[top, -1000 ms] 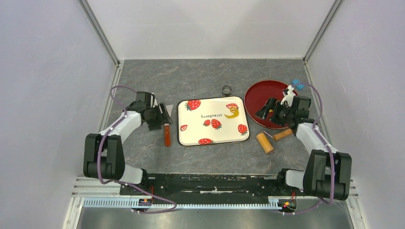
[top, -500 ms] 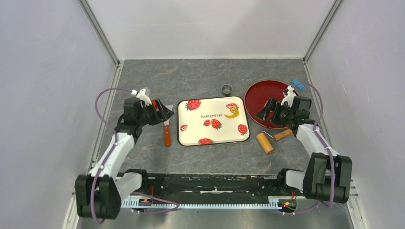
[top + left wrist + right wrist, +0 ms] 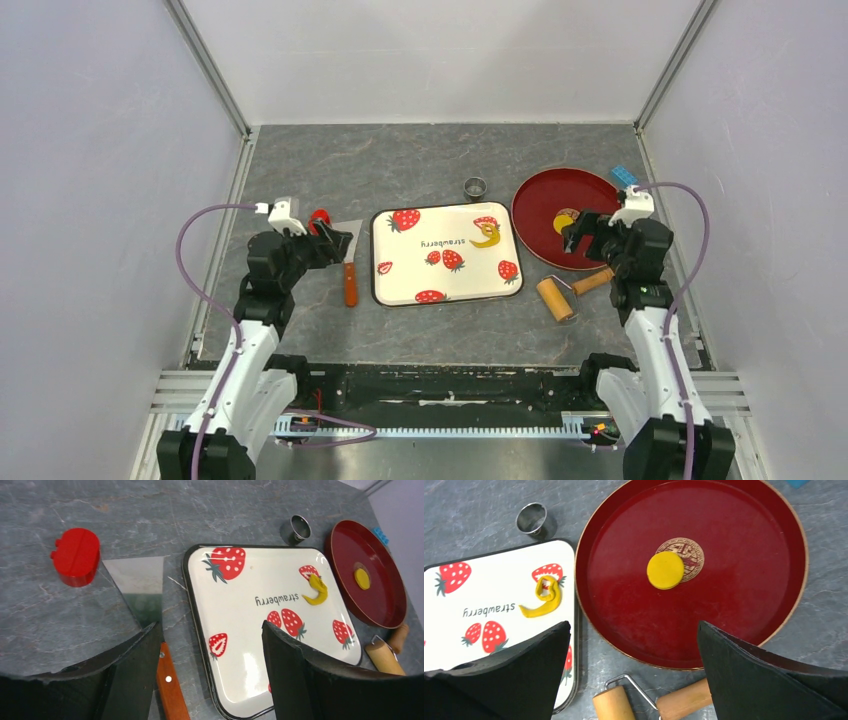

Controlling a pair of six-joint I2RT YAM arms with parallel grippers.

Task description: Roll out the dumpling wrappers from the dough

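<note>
While jaws gape, left arm [image 3: 262, 300] hovers by scraper [image 3: 348, 262], right arm [image 3: 645, 290] over plate [image 3: 545, 195].

A grey marbled table [image 3: 430, 160] carries everything. At its middle lies a white strawberry-print tray [image 3: 478, 270]. A small metal ring cutter [image 3: 475, 187] stands just beyond the tray's far edge. To the right sits a round red plate [image 3: 545, 200] with a blue piece [image 3: 624, 176] at its far rim. A wooden roller [image 3: 556, 298] lies just near of the plate. Left of the tray lies a wooden-handled scraper [image 3: 349, 262] — blade pointing away — beside a red block [image 3: 76, 556].
</note>
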